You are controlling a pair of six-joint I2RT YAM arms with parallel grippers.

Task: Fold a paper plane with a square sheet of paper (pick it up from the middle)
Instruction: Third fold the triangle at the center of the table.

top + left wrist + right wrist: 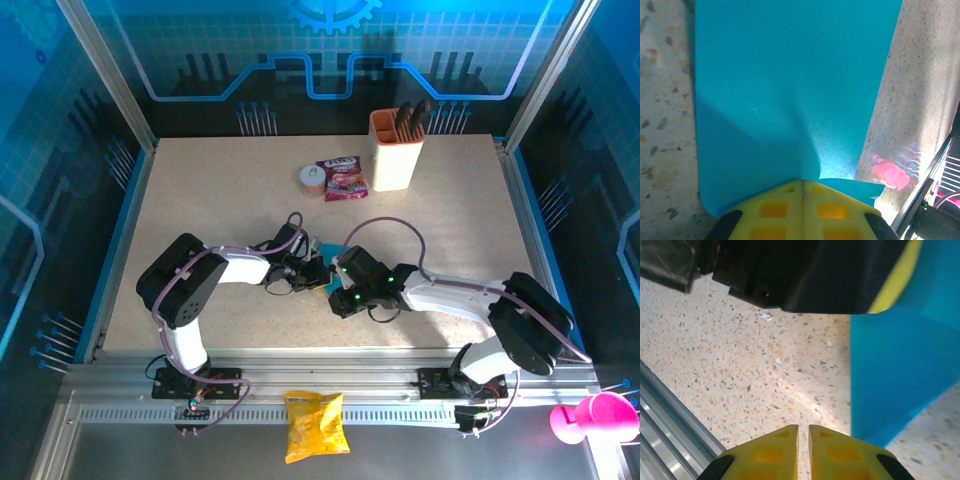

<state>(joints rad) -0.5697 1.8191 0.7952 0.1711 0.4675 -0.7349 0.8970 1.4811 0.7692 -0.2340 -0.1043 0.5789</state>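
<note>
Blue-lit panels with a circuit pattern wall in the cell, held by a silver frame (105, 75), around one speckled beige table (220, 190). A ridged metal ledge (130, 410) runs along its near edge.

Two arms reach inward from that edge, the left arm (185, 285) and the right arm (470, 295), and their wrists meet near the middle of the table.

At the far side stands one orange-and-white holder (393, 155) with dark handles sticking out of it. One yellow bag (314, 425) lies on the ledge between the two bases. One pink cup (598, 415) sits at the near right corner, off the table. One red-purple packet (342, 178) lies just left of the holder, with one small roll (312, 178) touching its left side.

One cyan sheet (790, 75) lies mid-table between the two wrists, spread flat ahead of the left gripper (802, 182). That gripper is clenched, its yellow fingers pressed together on the sheet's near edge, where a soft crease rises to the tips.

The right gripper (803, 427) has its fingers nearly together, a thin slit between them, grasping nothing. It hovers over bare table just beside the sheet's edge.
</note>
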